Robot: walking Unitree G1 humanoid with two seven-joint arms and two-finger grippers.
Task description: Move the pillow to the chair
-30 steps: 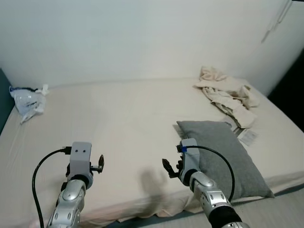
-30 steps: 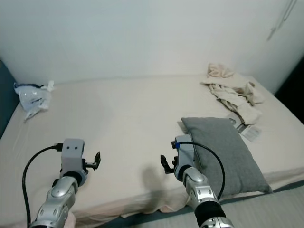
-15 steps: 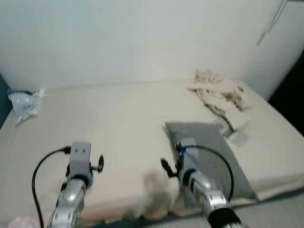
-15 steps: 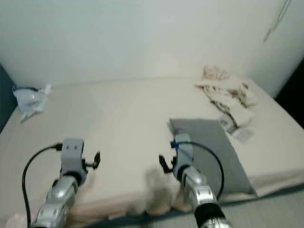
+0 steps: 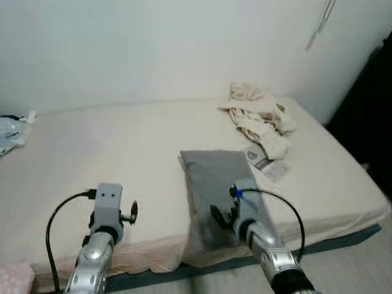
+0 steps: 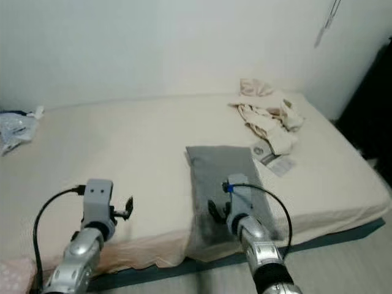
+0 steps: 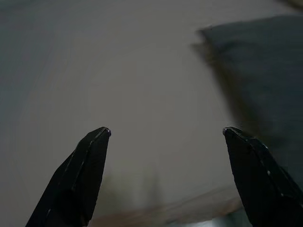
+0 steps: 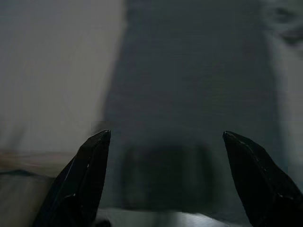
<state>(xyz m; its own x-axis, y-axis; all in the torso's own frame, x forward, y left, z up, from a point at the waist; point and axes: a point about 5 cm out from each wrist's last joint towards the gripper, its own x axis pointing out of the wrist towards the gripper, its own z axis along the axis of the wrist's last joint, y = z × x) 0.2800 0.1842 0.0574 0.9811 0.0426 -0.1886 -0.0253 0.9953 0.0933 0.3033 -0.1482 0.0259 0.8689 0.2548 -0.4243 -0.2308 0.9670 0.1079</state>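
Observation:
A grey pillow (image 5: 211,180) lies on the cream bed (image 5: 110,153), near its front edge, one end overhanging a little. My right gripper (image 5: 220,217) hovers open just above the pillow's near end. In the right wrist view the pillow (image 8: 189,90) spreads between and beyond the open right gripper (image 8: 165,137). My left gripper (image 5: 131,212) is held open over bare sheet to the pillow's left. In the left wrist view, the left gripper (image 7: 165,132) looks at the sheet, with the pillow (image 7: 265,71) off to one side.
A heap of cream clothes (image 5: 257,116) and a paper tag (image 5: 272,168) lie on the bed behind the pillow. A plastic bag (image 5: 9,128) sits at the far left. Grey floor (image 5: 355,263) runs along the bed's front; a dark opening (image 5: 373,110) stands to the right.
The whole picture has shifted left, so the camera has turned right. The pillow now lies straight before my right gripper. Both arms keep the same pose, fingers still open.

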